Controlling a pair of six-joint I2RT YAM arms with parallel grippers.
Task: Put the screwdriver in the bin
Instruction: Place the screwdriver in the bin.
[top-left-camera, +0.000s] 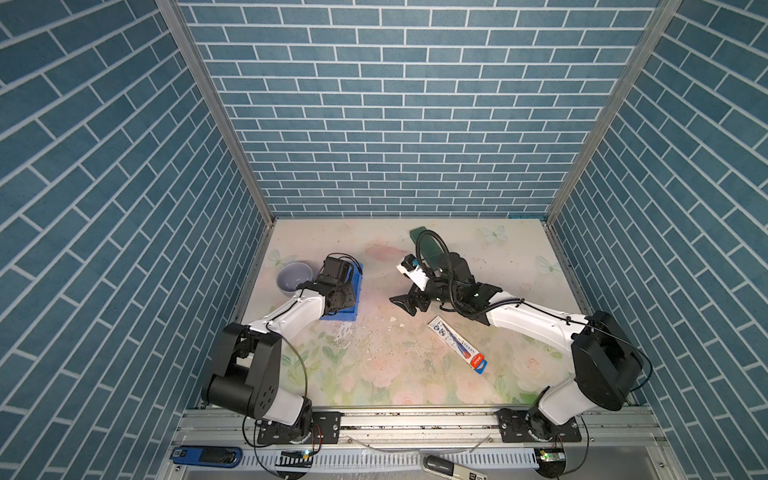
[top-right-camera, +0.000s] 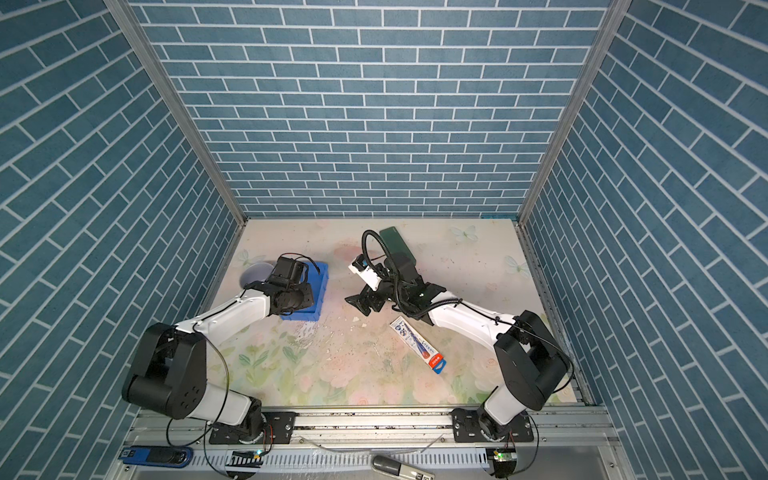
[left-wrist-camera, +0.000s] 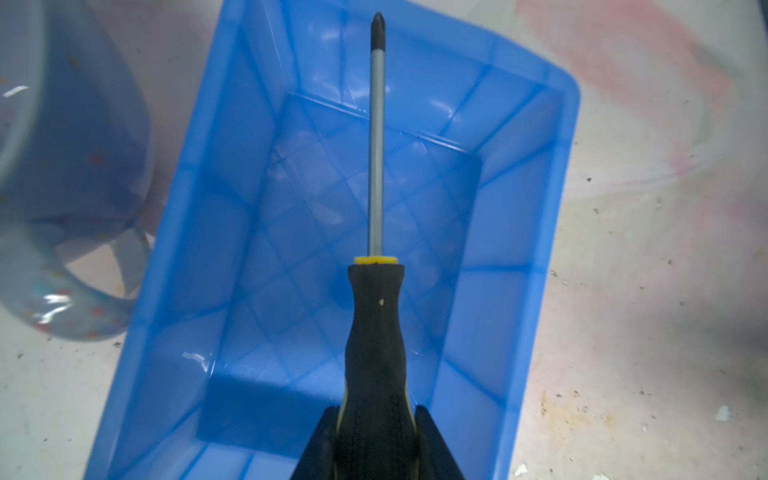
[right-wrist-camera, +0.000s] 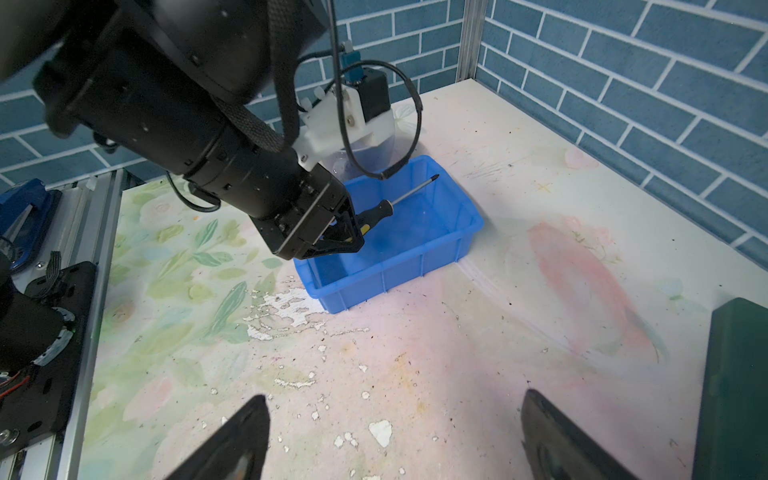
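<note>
Left wrist view: the left gripper (left-wrist-camera: 374, 415) is clamped shut on the screwdriver (left-wrist-camera: 375, 299). Its two black wedge-shaped fingers pinch the rear of the waisted, matte black handle, which has yellow trim. The thin grey metal shaft ends in a dark cross tip. The tool hangs over the open inside of the bin (left-wrist-camera: 519, 291), a glossy, translucent blue plastic rectangle with ribbed walls and a grid-moulded floor. The tip points toward one short wall. I cannot tell whether it touches the plastic.

In both top views the bin sits at about 9 o'clock on the worn, floral-printed table (top-left-camera: 374, 374). A smooth, round grey mug (top-left-camera: 293, 278) stands just beside it at its 9 o'clock.

The right gripper (right-wrist-camera: 392, 399) is spread wide and empty near the table's centre. A flat dark green case (top-right-camera: 397, 245) lies at 12 o'clock, and a long toothpaste box (top-left-camera: 459, 345) at 4 o'clock.
</note>
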